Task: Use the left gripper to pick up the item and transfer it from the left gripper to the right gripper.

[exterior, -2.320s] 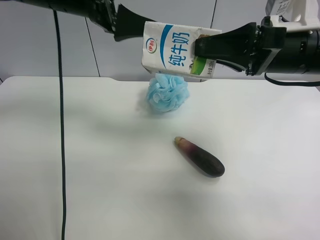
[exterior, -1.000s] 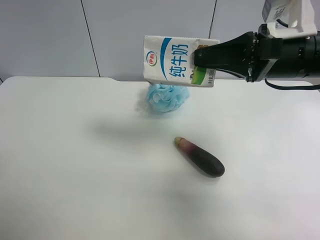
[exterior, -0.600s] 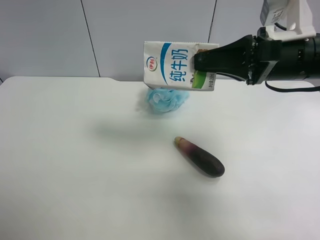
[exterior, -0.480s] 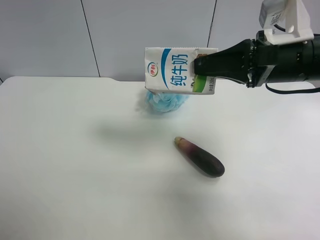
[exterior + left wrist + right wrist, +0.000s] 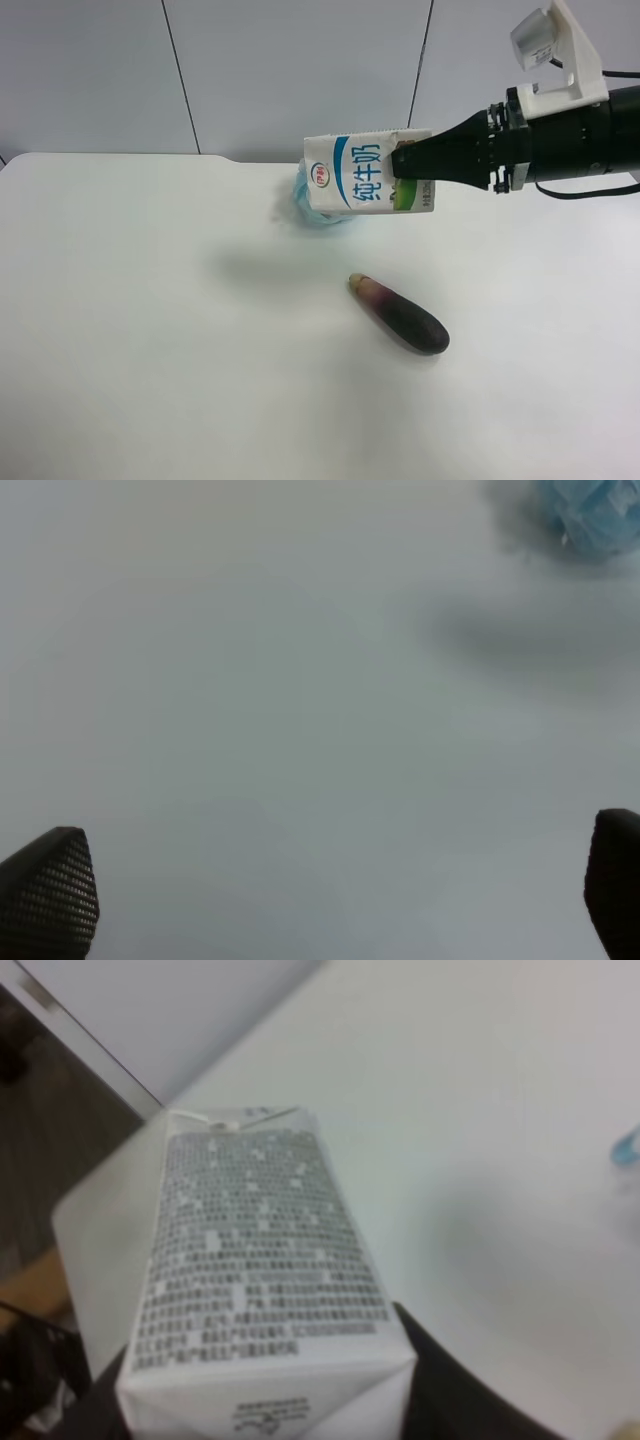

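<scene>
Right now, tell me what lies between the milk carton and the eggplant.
Only bare table shows between the milk carton and the eggplant in the exterior high view. The blue sponge peeks out behind the carton, outside that stretch.

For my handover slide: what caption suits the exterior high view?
Right gripper holds the milk carton aloft, partly hiding the blue sponge; eggplant lies on the table.

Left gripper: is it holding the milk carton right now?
No; the left gripper is open over the table, and the right gripper holds the milk carton.
</scene>
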Robot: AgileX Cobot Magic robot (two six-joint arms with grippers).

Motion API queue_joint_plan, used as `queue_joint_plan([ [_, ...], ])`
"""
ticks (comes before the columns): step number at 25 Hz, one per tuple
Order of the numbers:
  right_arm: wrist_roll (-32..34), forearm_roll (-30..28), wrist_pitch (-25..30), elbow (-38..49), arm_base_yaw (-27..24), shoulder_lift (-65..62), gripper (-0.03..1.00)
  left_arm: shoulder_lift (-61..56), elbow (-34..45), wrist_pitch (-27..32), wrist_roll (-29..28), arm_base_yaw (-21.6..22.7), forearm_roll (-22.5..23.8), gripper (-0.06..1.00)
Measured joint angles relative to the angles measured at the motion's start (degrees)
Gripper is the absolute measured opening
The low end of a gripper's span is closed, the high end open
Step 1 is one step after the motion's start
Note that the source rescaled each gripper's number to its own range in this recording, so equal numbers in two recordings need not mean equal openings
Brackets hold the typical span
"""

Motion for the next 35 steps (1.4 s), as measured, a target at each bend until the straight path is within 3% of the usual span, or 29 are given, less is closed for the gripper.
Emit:
queue_joint_plan([
  [35, 2.24, -0.97, -0.09, 0.0, 0.0, 0.04, 0.0, 0.0, 0.0, 0.0, 0.0, 0.0, 0.0, 1.0],
])
